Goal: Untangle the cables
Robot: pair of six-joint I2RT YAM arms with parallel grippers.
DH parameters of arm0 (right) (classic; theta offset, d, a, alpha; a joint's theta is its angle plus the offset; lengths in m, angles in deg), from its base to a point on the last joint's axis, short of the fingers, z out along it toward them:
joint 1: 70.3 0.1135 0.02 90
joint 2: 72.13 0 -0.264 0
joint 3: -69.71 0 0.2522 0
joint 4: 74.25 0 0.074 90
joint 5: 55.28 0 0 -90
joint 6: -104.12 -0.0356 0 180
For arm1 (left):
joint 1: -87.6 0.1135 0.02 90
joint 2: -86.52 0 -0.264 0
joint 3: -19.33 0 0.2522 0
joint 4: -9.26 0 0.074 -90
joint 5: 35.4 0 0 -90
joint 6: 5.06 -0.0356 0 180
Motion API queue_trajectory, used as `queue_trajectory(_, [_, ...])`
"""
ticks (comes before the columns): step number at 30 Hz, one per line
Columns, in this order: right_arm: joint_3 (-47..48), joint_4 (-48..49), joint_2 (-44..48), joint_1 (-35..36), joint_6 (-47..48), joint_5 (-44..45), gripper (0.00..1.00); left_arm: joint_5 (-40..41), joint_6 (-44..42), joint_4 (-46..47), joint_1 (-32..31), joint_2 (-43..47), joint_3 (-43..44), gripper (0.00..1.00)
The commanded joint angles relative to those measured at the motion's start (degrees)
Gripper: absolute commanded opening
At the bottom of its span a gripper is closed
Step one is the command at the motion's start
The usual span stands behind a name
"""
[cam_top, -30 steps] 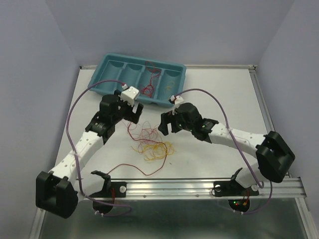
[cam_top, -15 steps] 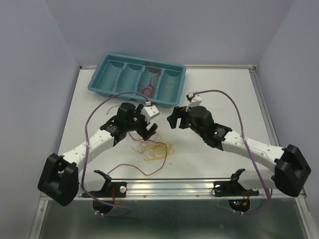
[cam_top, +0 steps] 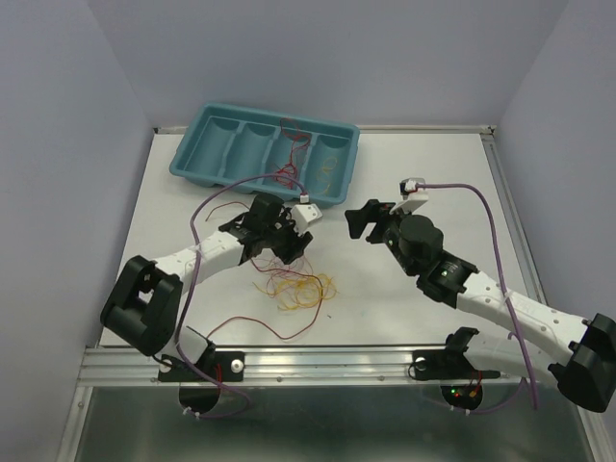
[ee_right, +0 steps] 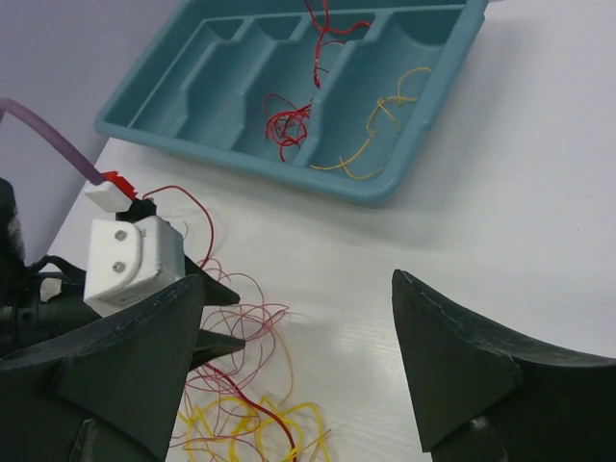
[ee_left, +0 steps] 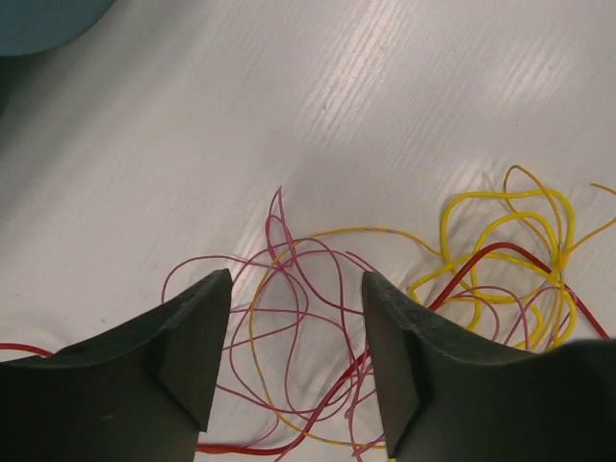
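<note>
I've dropped the left gripper (ee_left: 296,313) over the cables (cam_top: 298,289), jaws apart, narrowing to pinch; right gripper (ee_right: 298,289), three o'clock, gapes empty.

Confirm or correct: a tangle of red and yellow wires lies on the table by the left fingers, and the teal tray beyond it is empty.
Not empty: the right wrist view shows the teal tray holding a red wire and a yellow wire. The tangle of red and yellow wires does lie on the table by the left fingers.
</note>
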Motion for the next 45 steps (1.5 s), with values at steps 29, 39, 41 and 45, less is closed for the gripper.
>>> queue_trajectory(29, [-10.41, 17.97, 9.74, 0.24, 6.47, -17.88, 0.84, 6.42, 6.45, -13.93, -0.85, 21.83, 38.21, 0.00])
queue_trajectory(39, [-11.82, 21.57, 9.48, 0.24, 8.06, -22.46, 0.88, 25.44, 7.95, -4.54, -0.85, 22.19, 51.41, 0.00])
queue_trajectory(41, [-11.82, 21.75, 9.57, 0.24, 8.06, -22.37, 0.88, 31.62, 6.11, -1.30, -0.93, 20.96, 53.69, 0.00])
queue_trajectory(45, [-11.99, 21.75, 9.57, 0.24, 8.15, -22.55, 0.88, 35.33, 2.33, 1.27, -0.93, 17.63, 58.17, 0.00])
